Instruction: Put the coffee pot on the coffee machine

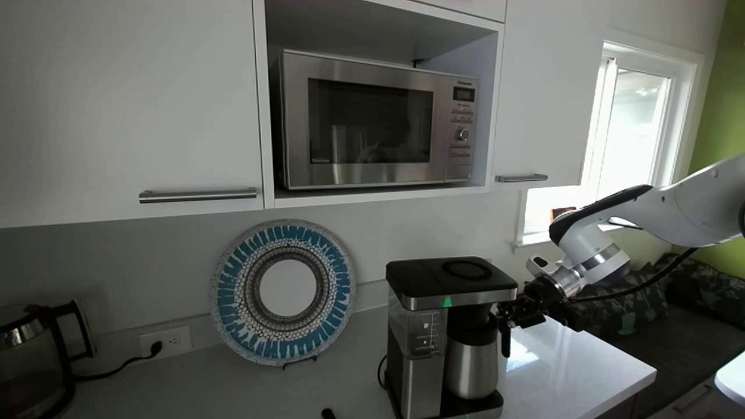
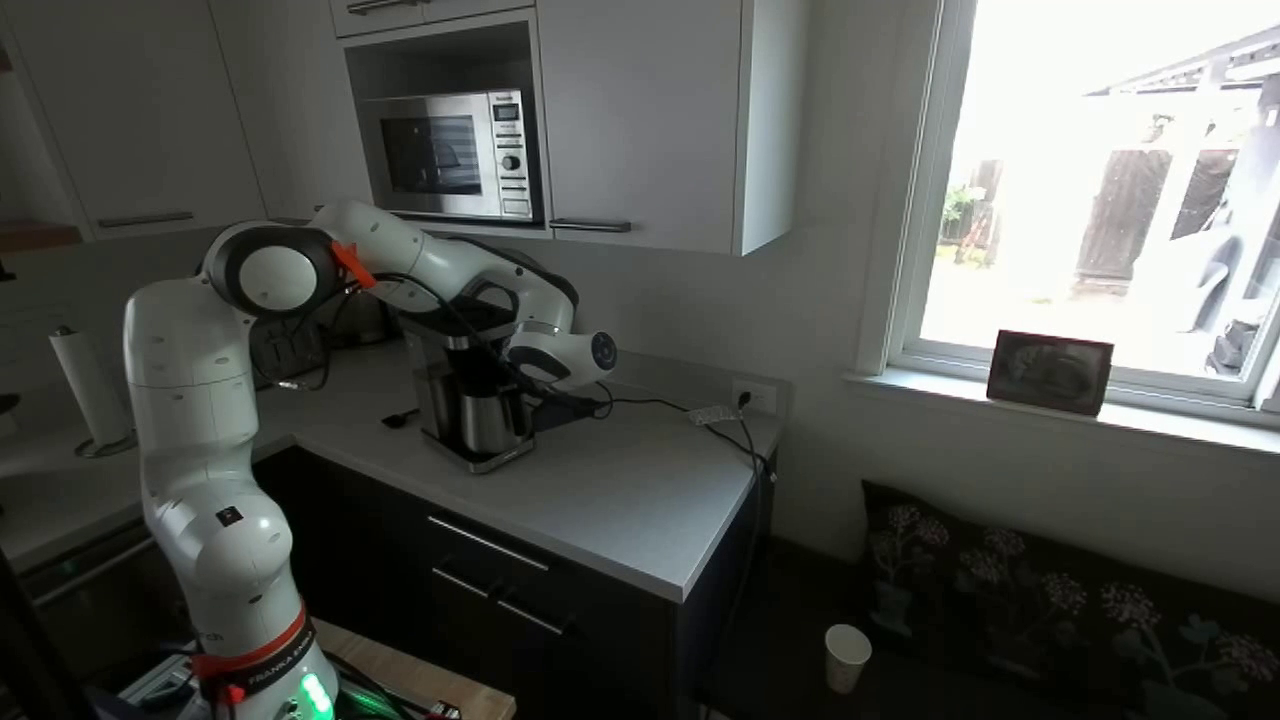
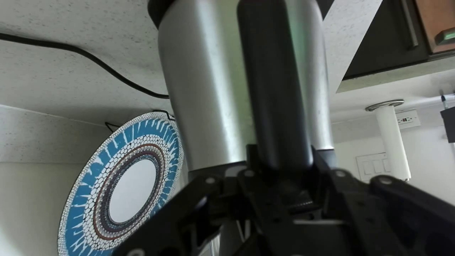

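In an exterior view we have counter (image 1: pixel 559 366) stretching from the right of the coffee machine (image 1: pixel 422 372) to a straight edge and corner at lower right, and a band of wall (image 1: pixel 407 233) between the machine's top and the microwave oven (image 1: pixel 372 125) at upper centre. At upper left of the wrist view, a black cable (image 3: pixel 110 73) curves down across the speckled counter. The machine is boxy, with a flat black top, a clear tank and a silver column. The coffee pot (image 1: pixel 472 369), smooth stainless steel with a rounded body, stands upright in the machine's bay, its bottom at the dark base plate (image 1: pixel 495 400). Behind it, at lower left of the wrist view, we see a round disc (image 3: pixel 131 192) ringed in blue. The gripper (image 3: pixel 284 161) pinches the pot's black handle (image 3: pixel 275 81), a long bar; at lower centre of the wrist view its fingers (image 3: pixel 253 156) sit close on both sides of the handle's end, with hardly any gap showing.
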Robot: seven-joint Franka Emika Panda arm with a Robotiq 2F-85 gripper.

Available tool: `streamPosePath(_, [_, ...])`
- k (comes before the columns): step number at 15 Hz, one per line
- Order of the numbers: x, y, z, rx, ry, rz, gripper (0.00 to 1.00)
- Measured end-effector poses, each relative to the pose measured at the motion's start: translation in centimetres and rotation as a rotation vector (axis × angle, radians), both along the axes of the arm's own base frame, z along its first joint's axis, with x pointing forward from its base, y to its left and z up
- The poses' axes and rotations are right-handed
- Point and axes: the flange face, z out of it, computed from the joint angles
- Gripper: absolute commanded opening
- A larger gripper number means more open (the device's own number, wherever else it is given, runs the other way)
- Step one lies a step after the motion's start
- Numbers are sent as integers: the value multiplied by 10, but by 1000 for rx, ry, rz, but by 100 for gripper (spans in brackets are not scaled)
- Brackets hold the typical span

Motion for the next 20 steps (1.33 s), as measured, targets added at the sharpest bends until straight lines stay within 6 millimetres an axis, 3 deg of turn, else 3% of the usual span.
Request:
streamPosePath(14, [5,18,-1,9,-2,25,8])
streamPosePath(15, [5,18,-1,8,-2,25,52])
streamPosePath(20, [4,25,-13,-18,13,11,88])
